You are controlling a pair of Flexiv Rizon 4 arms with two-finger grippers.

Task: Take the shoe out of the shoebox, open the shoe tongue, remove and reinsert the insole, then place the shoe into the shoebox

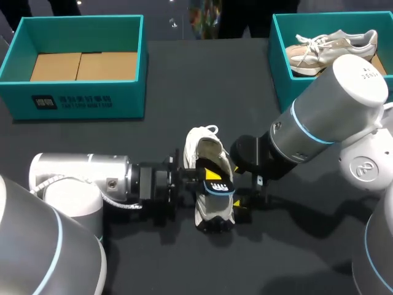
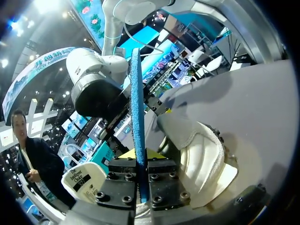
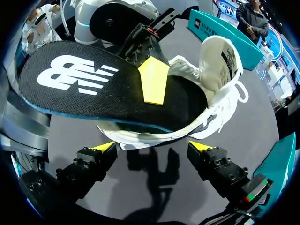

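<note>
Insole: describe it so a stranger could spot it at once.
Near the middle of the black table is a white shoe. The insole sticks out of its opening, pinched in the left claw. It is the only flat black piece, blue-edged with a white logo.

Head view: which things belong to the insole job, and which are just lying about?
In the job: white lace-up sneaker; black foam insole with blue underside, clamped in the left gripper; open right gripper by the sneaker; empty teal cardboard shoebox, probably.
Lying about: beige sneaker in the other teal box.
</note>
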